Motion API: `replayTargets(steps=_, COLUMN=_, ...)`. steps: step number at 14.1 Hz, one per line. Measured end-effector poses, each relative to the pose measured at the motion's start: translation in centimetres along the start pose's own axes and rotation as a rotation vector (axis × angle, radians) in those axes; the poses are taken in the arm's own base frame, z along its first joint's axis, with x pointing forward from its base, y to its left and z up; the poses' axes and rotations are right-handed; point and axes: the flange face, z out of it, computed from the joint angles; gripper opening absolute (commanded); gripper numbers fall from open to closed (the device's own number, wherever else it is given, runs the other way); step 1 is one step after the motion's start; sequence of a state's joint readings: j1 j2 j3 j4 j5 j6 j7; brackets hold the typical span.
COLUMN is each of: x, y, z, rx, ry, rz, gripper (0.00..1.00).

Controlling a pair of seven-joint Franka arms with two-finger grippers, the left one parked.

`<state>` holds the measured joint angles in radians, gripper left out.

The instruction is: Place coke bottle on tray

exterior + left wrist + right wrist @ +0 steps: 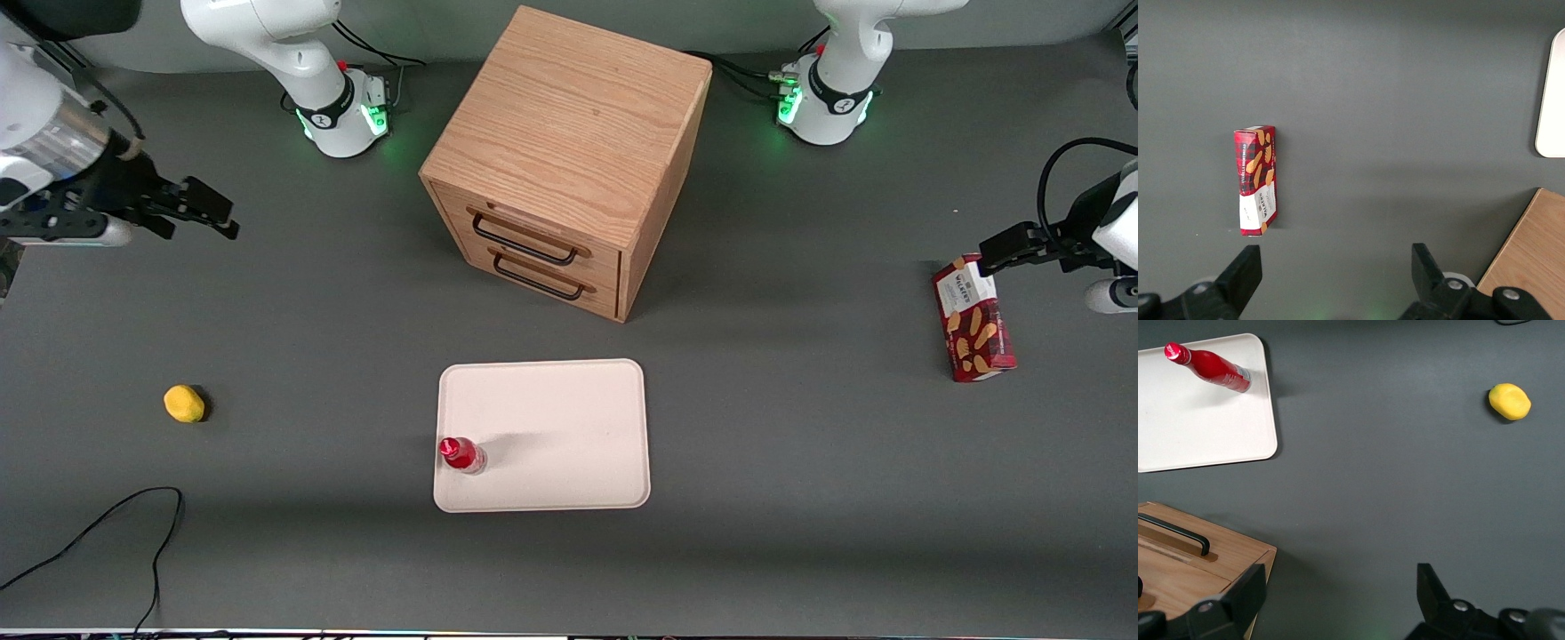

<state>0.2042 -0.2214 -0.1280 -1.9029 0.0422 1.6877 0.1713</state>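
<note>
The small red coke bottle (461,454) stands upright on the cream-white tray (560,427), near the tray's edge toward the working arm's end and close to the front camera. In the right wrist view the bottle (1213,370) stands near the right edge of the tray (1191,427). My right gripper (209,212) is open and empty. It hangs high above the table toward the working arm's end, well apart from the tray and farther from the front camera than it. Its fingers (1238,593) stand wide apart over bare table.
A wooden drawer cabinet (569,151) with two black handles stands farther from the front camera than the tray. A yellow lemon (184,404) lies toward the working arm's end. A red biscuit box (973,318) lies toward the parked arm's end. A black cable (107,533) lies near the front edge.
</note>
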Motion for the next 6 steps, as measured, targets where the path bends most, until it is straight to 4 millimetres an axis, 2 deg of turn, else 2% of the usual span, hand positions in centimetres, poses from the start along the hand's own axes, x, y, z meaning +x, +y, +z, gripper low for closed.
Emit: replayTargets(steps=6, x=0.2, y=-0.1, z=-2.0, rx=-0.057, ry=-0.045, rz=-0.023, gripper=1.00)
